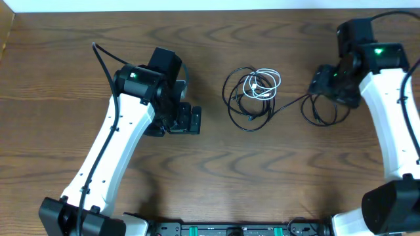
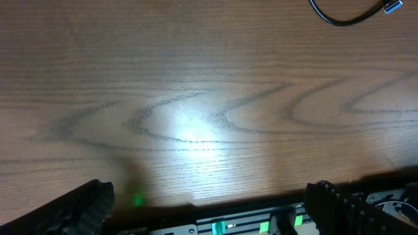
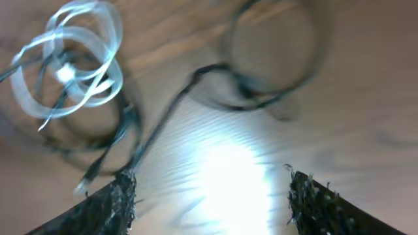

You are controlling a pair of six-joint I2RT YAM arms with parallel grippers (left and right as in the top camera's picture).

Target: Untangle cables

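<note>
Cables (image 1: 252, 98): one tangled heap on the wooden table (image 1: 65, 65), roughly mid-width and toward the far side, between the two arms.
White cable (image 1: 264, 85): short, wound in small overlapping loops, lying in the right part of the heap. In the right wrist view it shows as a pale coil (image 3: 65, 72) at upper left, blurred.
Black cables (image 1: 237, 105): thin, in wider rings around and under the white one. How many there are cannot be told.
Strand (image 1: 292, 103): a single black line running from the heap's right side toward the right arm.
Loop (image 1: 321, 113): a separate black ring at the end of that strand, flat on the wood and apart from the heap. It shows in the right wrist view as a dark ring (image 3: 274, 59) near the top, with the strand (image 3: 163, 124) slanting down and left from it.
Right gripper (image 1: 328, 84): over the far edge of the loop. In its own camera (image 3: 209, 196) the fingers (image 3: 111, 202) are spread, with lit bare wood between them. It holds nothing; the loop lies beyond the tips. The picture is blurred.
Left gripper (image 1: 193, 120): well to the left of the heap, touching no cable. In its own camera (image 2: 209, 202) the fingers (image 2: 85, 209) stand wide apart at the lower corners, with wood grain and, at the bottom, the table's edge and a metal rail between.
Left wrist, upper right corner: an arc of black cable (image 2: 339, 18) ending in a blue-tipped plug (image 2: 392, 6), well clear of the fingers.
</note>
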